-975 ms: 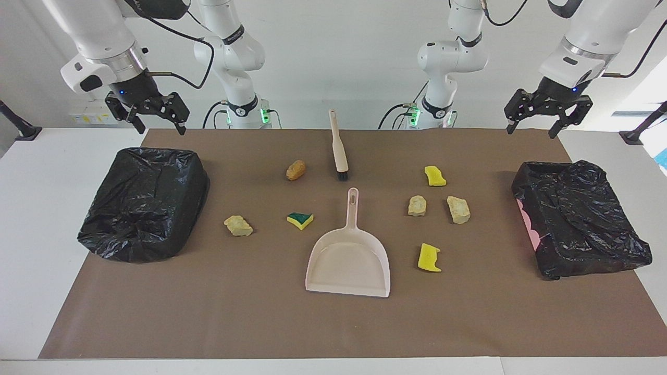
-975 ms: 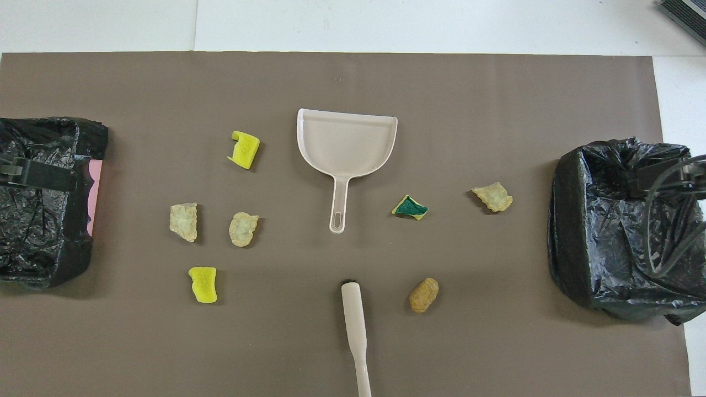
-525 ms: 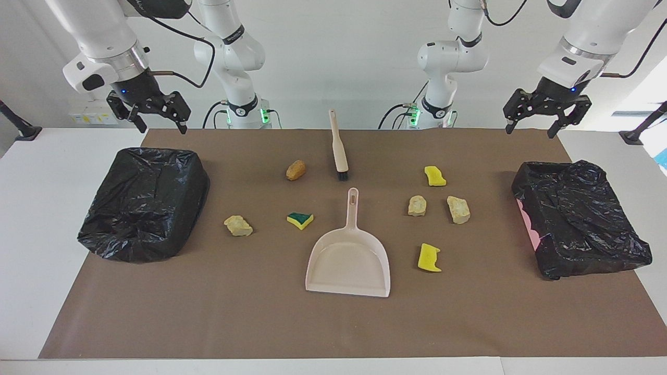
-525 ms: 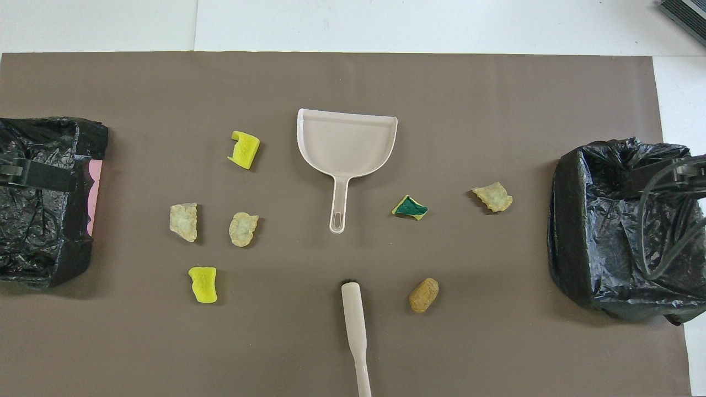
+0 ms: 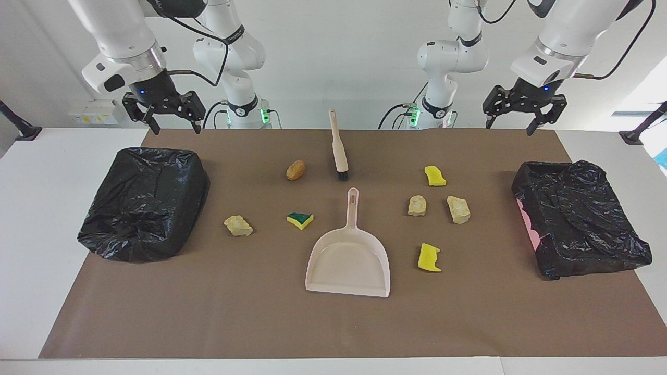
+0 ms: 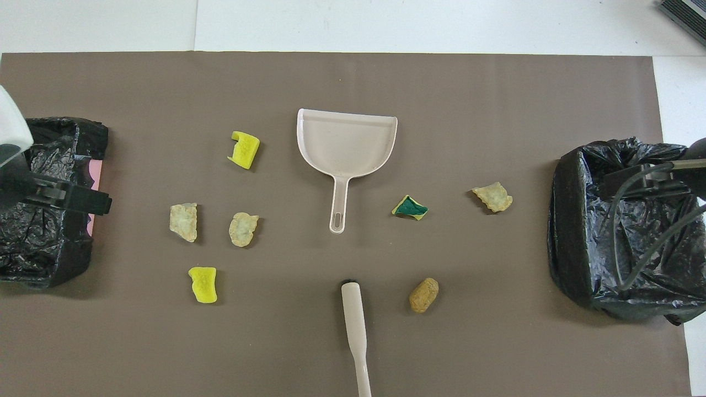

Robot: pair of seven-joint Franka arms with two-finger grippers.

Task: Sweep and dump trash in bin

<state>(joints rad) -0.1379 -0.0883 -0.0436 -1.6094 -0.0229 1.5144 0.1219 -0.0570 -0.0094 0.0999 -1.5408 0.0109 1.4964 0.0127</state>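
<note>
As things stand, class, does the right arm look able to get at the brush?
Probably yes. The right tool hangs open and empty above the mat's edge, and the brush lies alone near the robots, its handle uncovered, with only the brown lump beside it.

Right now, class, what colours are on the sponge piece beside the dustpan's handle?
The sponge piece is dark green on top with a yellow edge, clearest in the overhead view.
</note>
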